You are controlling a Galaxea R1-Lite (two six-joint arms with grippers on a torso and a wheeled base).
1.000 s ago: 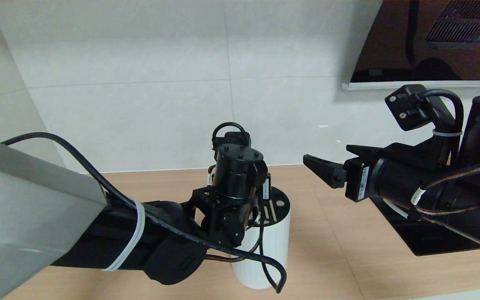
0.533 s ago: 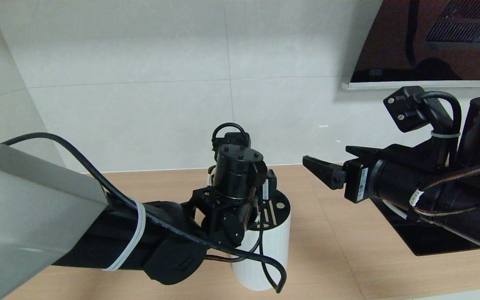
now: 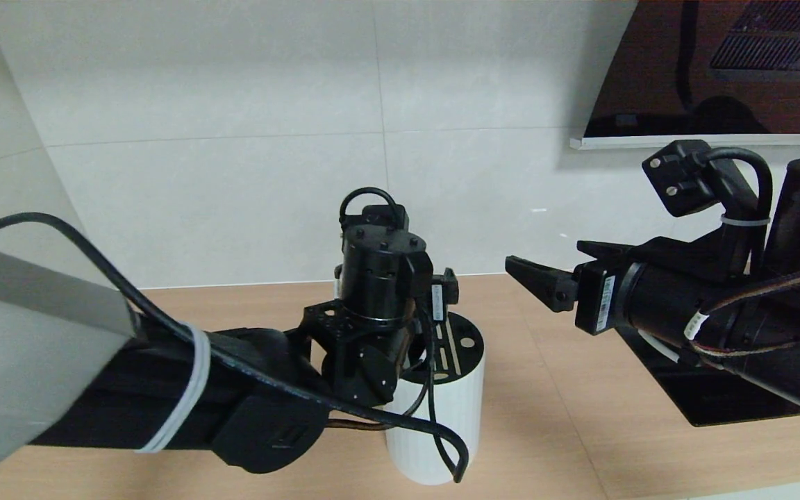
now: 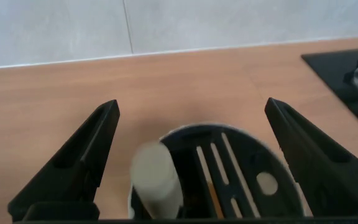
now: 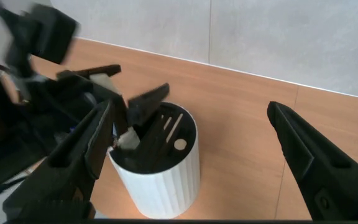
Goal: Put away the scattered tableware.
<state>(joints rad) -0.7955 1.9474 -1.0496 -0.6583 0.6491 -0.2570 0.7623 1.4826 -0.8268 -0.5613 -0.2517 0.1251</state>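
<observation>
The left fingers (image 4: pixel 86 155) are spread wide above the white holder (image 3: pixel 442 417) on the counter (image 3: pixel 546 417). A pale handle (image 4: pixel 156 177) stands in the holder between them, untouched. The right fingers (image 5: pixel 79 155) gape too, up to the holder's right.

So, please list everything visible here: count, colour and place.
white ribbed cylindrical utensil holder with black slotted lid: one, white and black, on the counter.
pale handle: one, cream, standing in the holder.
wooden counter: one, light brown, along the wall.
black cooktop: one, black, in the counter, robot's right.
dark range hood: one, dark, above the cooktop.
white tiled wall: one, white, behind the counter.
left gripper: open, above the holder.
right gripper: open, right of the holder.
</observation>
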